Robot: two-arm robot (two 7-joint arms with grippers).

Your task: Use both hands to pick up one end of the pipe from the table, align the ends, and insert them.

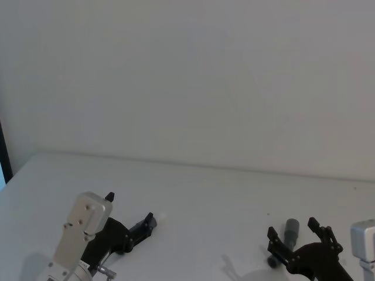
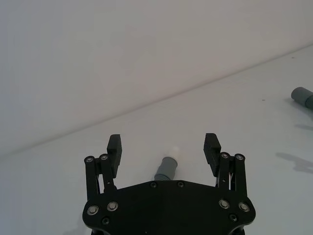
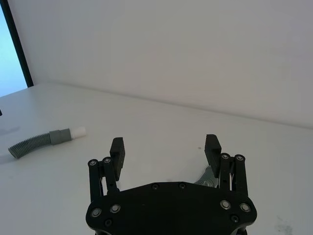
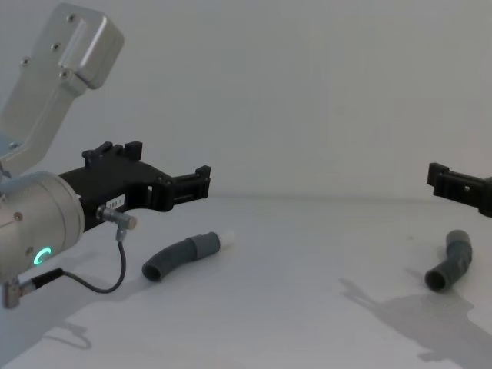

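On the white table (image 1: 205, 193) lie two bent, dark grey ribbed pipe pieces. The white-tipped piece (image 4: 181, 257) rests at the left, its plug tip (image 4: 228, 239) pointing right. My left gripper (image 1: 130, 208) hovers open above it, and the piece (image 2: 166, 169) shows between its fingers (image 2: 115, 142). The socket piece (image 4: 450, 265) lies at the right, collar (image 1: 292, 228) up and away from me. My right gripper (image 1: 293, 228) hangs open over it, with a bit of that piece (image 3: 208, 176) showing by one finger (image 3: 212, 142). Neither gripper touches its piece.
A plain white wall rises behind the table's far edge (image 1: 234, 167). A dark vertical strip (image 1: 3, 152) stands at the far left. A thin cable (image 4: 108, 284) loops under my left wrist. Bare table lies between the two pieces.
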